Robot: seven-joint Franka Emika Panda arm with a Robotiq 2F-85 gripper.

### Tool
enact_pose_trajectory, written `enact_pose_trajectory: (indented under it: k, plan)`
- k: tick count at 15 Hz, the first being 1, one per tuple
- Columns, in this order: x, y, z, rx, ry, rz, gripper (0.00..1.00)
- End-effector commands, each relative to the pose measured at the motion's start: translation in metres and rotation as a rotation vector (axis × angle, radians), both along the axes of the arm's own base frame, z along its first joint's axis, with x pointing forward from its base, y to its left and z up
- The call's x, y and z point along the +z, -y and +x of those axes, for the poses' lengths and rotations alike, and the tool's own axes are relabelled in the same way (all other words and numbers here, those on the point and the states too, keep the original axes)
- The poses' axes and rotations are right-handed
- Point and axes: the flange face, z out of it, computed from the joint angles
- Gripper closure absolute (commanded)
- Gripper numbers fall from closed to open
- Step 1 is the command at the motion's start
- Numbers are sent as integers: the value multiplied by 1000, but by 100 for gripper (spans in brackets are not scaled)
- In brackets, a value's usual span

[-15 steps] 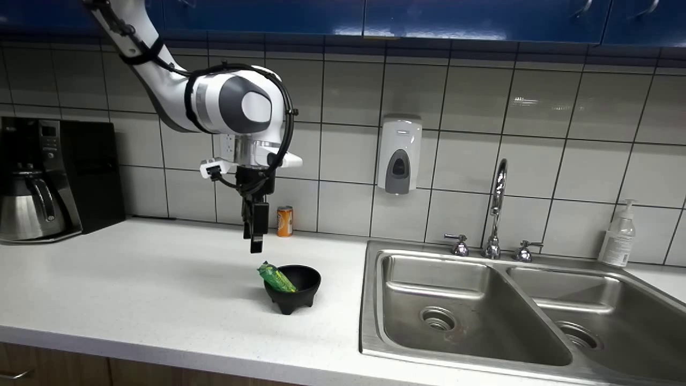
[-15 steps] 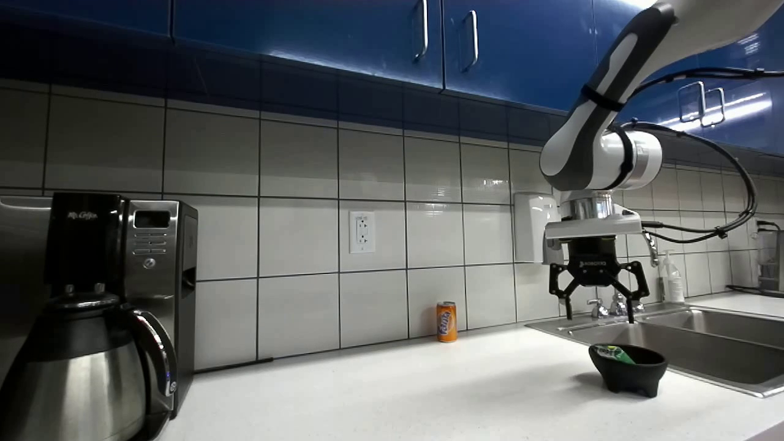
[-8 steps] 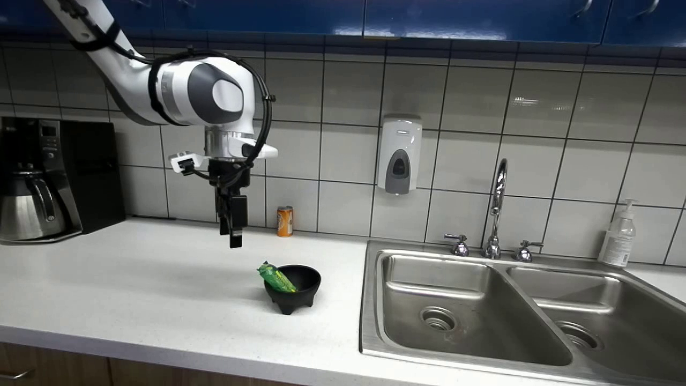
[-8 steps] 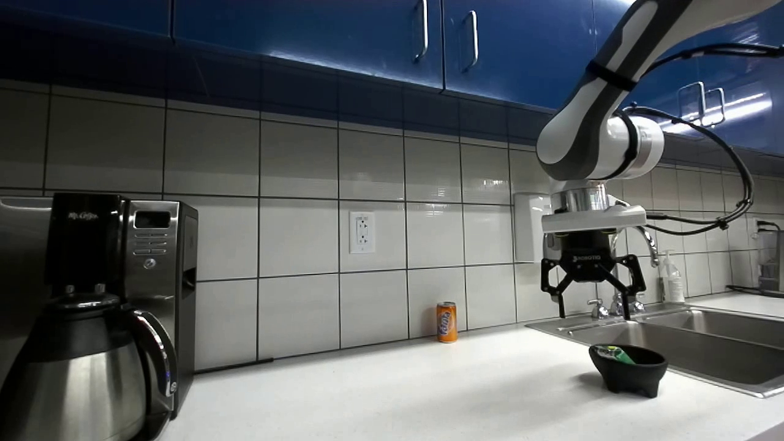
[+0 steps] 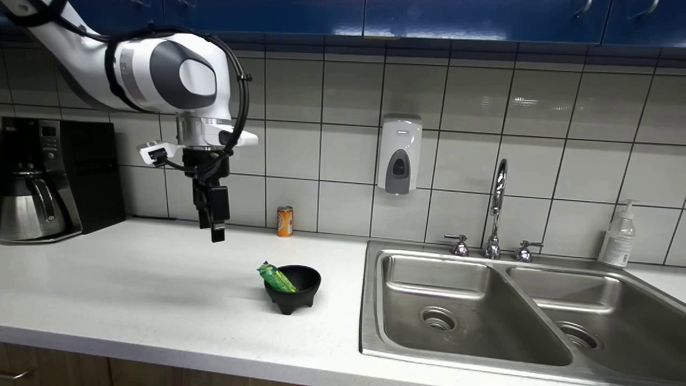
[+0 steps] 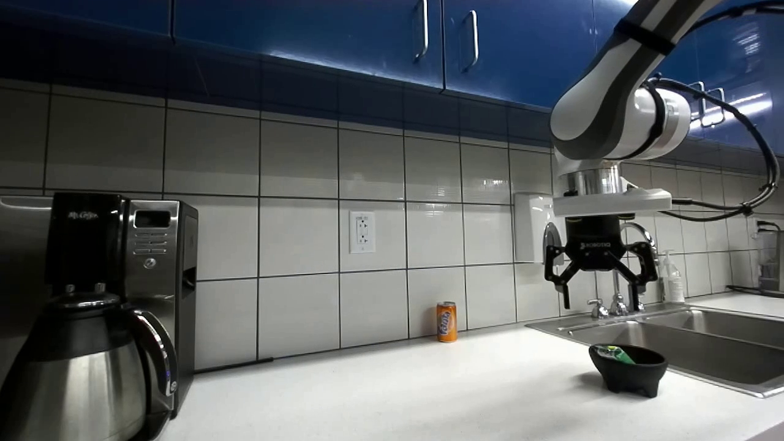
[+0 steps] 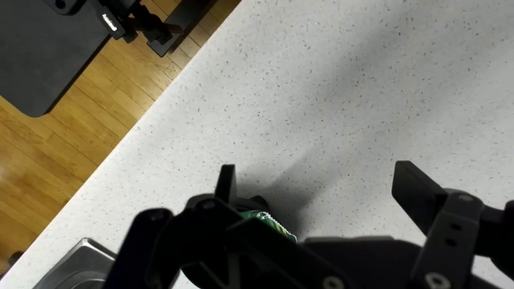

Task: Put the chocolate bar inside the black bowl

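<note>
Raised and drawn clear since a second ago: Robotiq gripper (image 6: 600, 299)

Unmoved over that second: black footed bowl (image 5: 300, 297) and green-wrapped chocolate bar (image 5: 277, 279).

From the left, in an exterior view: Mr. Coffee machine (image 6: 153, 245), with steel carafe (image 6: 76, 373) parked under the brew head, presumably to catch the pour. Next, orange Fanta can (image 6: 446, 322), upright just beside the tiled wall (image 6: 299, 236), maybe to stay out of the way.

Then the gripper, hung in air above and to one side of the bowl, with jaws spread wide and nothing between; probably so for a release, and high so as not to snag the wrapper on leaving.

Lower, slightly right, the bar: inside the bowl but tilted, with lower end in the hollow and upper end out across the rim. Likely too long to lie flat. Judged as good as done. Bowl: upright on stubby feet on the white counter (image 6: 367, 404); steady enough, at a guess, though best not knocked.

Farther right, steel sink (image 5: 471, 332), with pump bottle (image 5: 620, 241) at the back edge, presumably for handwashing.
</note>
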Motion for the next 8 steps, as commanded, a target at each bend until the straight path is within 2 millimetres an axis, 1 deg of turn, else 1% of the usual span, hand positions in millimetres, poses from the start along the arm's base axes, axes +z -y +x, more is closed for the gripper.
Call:
enact_pose_trajectory:
  k: [1, 2, 8]
  plan:
    - [9, -6, -16, 26, 22, -10, 0]
    - [4, -3, -5, 6, 8, -3, 0]
    - [5, -5, -9, 11, 13, -5, 0]
